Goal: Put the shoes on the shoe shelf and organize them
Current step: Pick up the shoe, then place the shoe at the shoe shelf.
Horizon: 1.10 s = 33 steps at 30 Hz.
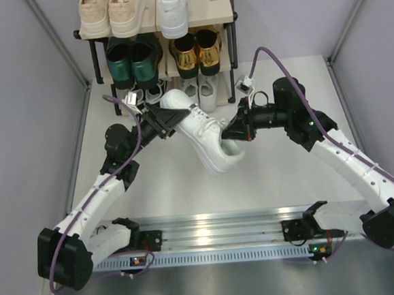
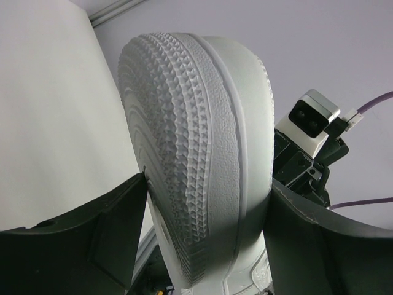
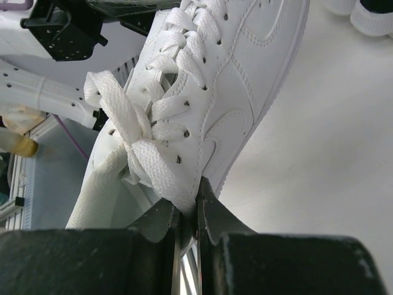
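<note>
A white lace-up shoe (image 1: 202, 130) hangs tilted above the table between my two grippers. My left gripper (image 1: 164, 119) grips it across the toe end; in the left wrist view the ridged sole (image 2: 190, 153) fills the gap between the fingers of that gripper (image 2: 206, 233). My right gripper (image 1: 231, 132) is shut on the shoe's upper edge by the laces (image 3: 153, 129), its jaws (image 3: 196, 200) pinching the white shoe (image 3: 233, 92). The shoe shelf (image 1: 224, 12) stands at the back with beige sneakers (image 1: 111, 11) and one white shoe (image 1: 173, 13) on top.
Green loafers (image 1: 132, 60) and gold loafers (image 1: 196, 52) sit on the middle tier. Black-and-white sneakers (image 1: 141, 94) and white shoes (image 1: 203, 89) stand at the bottom tier. Grey walls close in both sides. The metal rail (image 1: 217, 228) runs along the near edge.
</note>
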Tool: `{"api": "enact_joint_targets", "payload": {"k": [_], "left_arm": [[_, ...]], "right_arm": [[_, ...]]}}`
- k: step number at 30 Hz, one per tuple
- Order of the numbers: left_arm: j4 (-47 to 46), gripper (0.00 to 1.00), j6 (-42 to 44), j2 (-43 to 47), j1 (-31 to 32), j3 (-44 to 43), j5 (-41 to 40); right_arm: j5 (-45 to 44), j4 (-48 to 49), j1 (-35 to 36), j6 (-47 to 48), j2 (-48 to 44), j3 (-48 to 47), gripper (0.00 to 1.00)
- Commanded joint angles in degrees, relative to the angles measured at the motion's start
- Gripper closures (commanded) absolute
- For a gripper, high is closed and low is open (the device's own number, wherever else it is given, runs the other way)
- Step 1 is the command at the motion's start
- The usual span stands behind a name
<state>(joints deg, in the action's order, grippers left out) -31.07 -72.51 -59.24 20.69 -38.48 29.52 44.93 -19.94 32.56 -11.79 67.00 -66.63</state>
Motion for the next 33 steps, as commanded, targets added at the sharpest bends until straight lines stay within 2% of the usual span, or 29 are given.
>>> {"api": "enact_joint_targets", "payload": {"k": [1, 3, 4, 6, 9, 10, 12, 13, 17, 21, 24, 28, 33], "left_arm": [[-10.2, 0.39, -2.3, 2.1, 1.2, -4.7, 0.5], [-5.9, 0.07, -1.7, 3.0, 1.0, -6.2, -1.3], [-4.2, 0.02, -1.1, 3.3, 0.8, -8.4, -1.8], [-0.7, 0.02, 2.0, 4.1, 0.4, -11.0, -2.6], [12.3, 0.02, 9.2, 4.8, -0.6, -18.0, -4.3], [20.0, 0.02, 11.6, 4.8, -1.0, -19.8, -5.3], [26.7, 0.02, 17.9, 5.5, -1.1, -23.7, -8.1], [32.9, 0.02, 19.8, 6.0, -1.1, -24.5, -9.4], [40.9, 0.02, 27.0, 10.1, -1.2, -25.3, -14.3], [44.3, 0.02, 27.9, 14.5, -1.2, -21.8, -16.4], [44.7, 0.02, 26.9, 17.9, -1.3, -19.3, -17.4], [44.4, 0.02, 25.2, 22.0, -1.2, -15.0, -18.7], [44.1, 0.02, 23.5, 24.3, -1.2, -12.6, -20.4]], "right_arm": [[11.3, 5.4, -1.1, -3.0, -0.6, -7.1, 1.0], [11.8, 5.4, -3.0, -3.1, -0.4, -8.5, 1.0], [12.5, 5.4, -5.2, -3.1, -0.3, -9.6, 1.0], [13.3, 5.6, -7.6, -2.8, 0.2, -10.8, 1.0], [13.9, 5.4, -12.5, -1.8, 0.8, -13.3, 1.0], [13.7, 4.6, -14.2, -0.9, 0.9, -15.5, 1.0], [13.5, 3.7, -15.2, 0.2, 1.2, -17.6, 1.0], [13.2, 3.4, -16.0, 0.3, 1.4, -19.5, 1.0], [11.0, 2.4, -18.6, -1.0, 2.9, -25.2, 1.0], [8.5, 2.9, -21.0, -3.7, 5.1, -31.7, 1.0], [2.7, 2.4, -21.2, -6.1, 7.9, -39.7, 1.0], [-9.4, 2.0, -20.8, -9.2, 14.8, -48.6, 1.0], [-22.9, -0.9, -16.0, -6.5, 22.8, -62.3, 1.0]]}}
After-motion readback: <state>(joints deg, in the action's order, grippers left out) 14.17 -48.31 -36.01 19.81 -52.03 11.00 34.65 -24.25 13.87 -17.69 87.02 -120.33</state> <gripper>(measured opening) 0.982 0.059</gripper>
